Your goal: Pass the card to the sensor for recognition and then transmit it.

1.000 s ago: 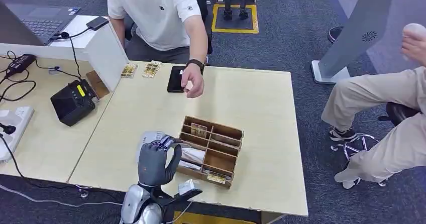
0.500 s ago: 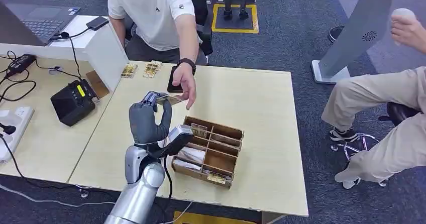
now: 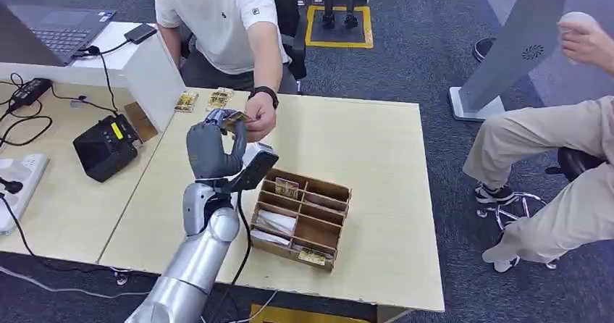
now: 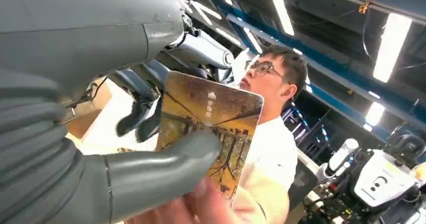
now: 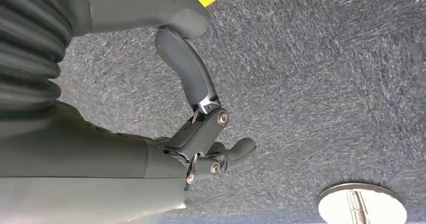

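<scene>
**A:** Card (image 3: 236, 117) first — where does it sit relative to the left robot hand (image 3: 214, 149)?

**B:** Pinched at the top of that robot hand, thumb against one face and darker fingers behind, a little left of centre in the upper half of the head frame. In the left wrist view the card (image 4: 211, 131) sticks out past the thumb, its long axis pointing away from the palm toward the seated person.

**A:** And the person?

**B:** Their hand (image 3: 261, 119) is right at the card's far end, touching it as far as I can tell — fingertips also show at the lower edge of the wrist view. The handover looks to be the step in hand.

**A:** The right robot hand?

**B:** It hangs over grey carpet in its wrist view (image 5: 201, 133), fingers curled in on nothing. The left is clearly the nearer one, and the only one involved.

**A:** Anything in the way?

**B:** Not between the two hands. The wooden divider box (image 3: 326, 232) lies below and to the right of the arm on the worktop (image 3: 376, 156); the black reader (image 3: 106, 146) sits well off at centre left; two small gold packets (image 3: 186, 102) lie near the worktop's far edge, just upper left of the card.

**A:** So the release matters most?

**B:** I'd judge so — letting go only once the person's grip is firm.
</scene>
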Controlling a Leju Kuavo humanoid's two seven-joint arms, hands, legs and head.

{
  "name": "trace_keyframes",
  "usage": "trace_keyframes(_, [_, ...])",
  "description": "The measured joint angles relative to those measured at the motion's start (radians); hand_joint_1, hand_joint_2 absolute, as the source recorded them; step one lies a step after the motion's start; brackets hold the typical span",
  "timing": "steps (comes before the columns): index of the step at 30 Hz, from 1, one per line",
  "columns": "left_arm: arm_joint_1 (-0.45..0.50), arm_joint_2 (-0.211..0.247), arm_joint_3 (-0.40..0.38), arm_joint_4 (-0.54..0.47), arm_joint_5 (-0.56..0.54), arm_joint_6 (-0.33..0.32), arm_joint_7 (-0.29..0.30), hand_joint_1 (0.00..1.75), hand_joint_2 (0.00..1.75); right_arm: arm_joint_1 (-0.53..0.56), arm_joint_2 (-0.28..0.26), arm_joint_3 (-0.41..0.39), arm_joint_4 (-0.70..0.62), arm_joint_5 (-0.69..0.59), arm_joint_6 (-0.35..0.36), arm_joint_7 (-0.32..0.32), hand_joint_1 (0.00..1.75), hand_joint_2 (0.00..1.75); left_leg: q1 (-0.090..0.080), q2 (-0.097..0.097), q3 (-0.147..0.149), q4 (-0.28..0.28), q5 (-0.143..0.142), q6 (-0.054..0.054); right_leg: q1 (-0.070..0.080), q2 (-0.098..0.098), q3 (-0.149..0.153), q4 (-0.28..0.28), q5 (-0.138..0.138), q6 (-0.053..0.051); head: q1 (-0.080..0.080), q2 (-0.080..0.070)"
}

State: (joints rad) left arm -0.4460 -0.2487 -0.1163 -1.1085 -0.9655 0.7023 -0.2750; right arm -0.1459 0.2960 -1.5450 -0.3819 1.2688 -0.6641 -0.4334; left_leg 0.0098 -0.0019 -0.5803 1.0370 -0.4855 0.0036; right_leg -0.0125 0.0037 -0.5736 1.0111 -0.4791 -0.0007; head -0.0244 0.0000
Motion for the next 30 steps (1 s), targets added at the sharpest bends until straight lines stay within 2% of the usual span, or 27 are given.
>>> trace_keyframes(2, [-0.007, 0.003, 0.000, 0.010, 0.003, 0.000, 0.003, 1.41, 1.75, 0.000, 0.000, 0.000, 0.000, 0.000, 0.000, 0.002, 0.00, 1.75, 0.000, 0.000, 0.000, 0.000, 0.000, 0.000, 0.000, 0.000, 0.000, 0.000, 0.000, 0.000, 0.000, 0.000])
trace_keyframes(3, [-0.010, 0.005, 0.000, 0.016, 0.003, 0.000, 0.004, 0.00, 1.75, 0.000, 0.000, 0.000, 0.000, 0.000, 0.000, 0.002, 0.00, 1.75, 0.000, 0.000, 0.000, 0.000, 0.000, 0.000, 0.000, 0.000, 0.000, 0.000, 0.000, 0.000, 0.000, 0.000])
trace_keyframes(12, [-0.015, 0.005, 0.000, 0.030, -0.011, 0.000, 0.011, 0.00, 1.75, 0.000, 0.000, 0.000, 0.000, 0.000, 0.000, 0.008, 0.00, 1.75, 0.000, 0.000, 0.000, 0.000, 0.000, 0.000, 0.000, 0.000, 0.000, 0.000, 0.000, 0.000, 0.000, 0.000])
trace_keyframes(15, [-0.012, 0.005, 0.000, 0.027, 0.008, 0.000, -0.013, 0.00, 1.75, 0.000, 0.000, 0.000, 0.000, -0.006, 0.000, 0.010, 0.00, 1.75, 0.000, 0.000, 0.000, 0.000, 0.000, 0.000, 0.000, 0.000, 0.000, 0.000, 0.000, 0.000, 0.000, 0.000])
trace_keyframes(18, [0.011, 0.003, 0.002, -0.006, 0.051, 0.001, -0.070, 0.00, 1.75, 0.000, 0.000, 0.000, -0.003, -0.026, 0.000, 0.010, 0.00, 1.75, 0.000, 0.000, 0.000, 0.000, 0.000, 0.000, 0.000, 0.000, 0.000, 0.000, 0.000, 0.000, 0.000, 0.000])
trace_keyframes(21, [0.059, -0.012, 0.032, -0.087, 0.069, 0.001, -0.181, 0.00, 1.75, 0.000, 0.000, 0.000, -0.007, -0.052, 0.000, 0.014, 0.00, 1.75, 0.000, 0.000, 0.000, 0.000, 0.000, 0.000, 0.000, 0.000, 0.000, 0.000, 0.000, 0.000, 0.000, 0.000])
trace_keyframes(24, [0.114, -0.031, 0.069, -0.166, 0.132, 0.001, -0.262, 0.00, 1.75, 0.001, 0.000, 0.000, -0.017, -0.073, 0.000, 0.018, 0.00, 1.75, 0.000, 0.000, -0.001, 0.000, -0.001, 0.000, 0.000, 0.000, 0.000, 0.000, -0.001, 0.000, 0.000, 0.000])
trace_keyframes(28, [0.210, -0.035, 0.071, -0.281, 0.275, 0.001, -0.332, 0.00, 1.75, 0.002, 0.004, 0.000, -0.039, -0.132, 0.000, 0.019, 0.00, 1.75, 0.000, 0.000, -0.001, 0.000, -0.001, 0.000, 0.000, 0.000, -0.001, 0.000, -0.001, 0.000, 0.000, 0.000])
trace_keyframes(30, [0.236, -0.032, 0.071, -0.325, 0.311, 0.000, -0.356, 0.00, 1.75, 0.002, 0.004, 0.000, -0.045, -0.154, 0.000, 0.015, 0.00, 1.75, 0.000, 0.000, -0.001, 0.000, -0.001, 0.000, 0.000, 0.000, -0.001, 0.000, -0.001, 0.000, 0.000, 0.000])
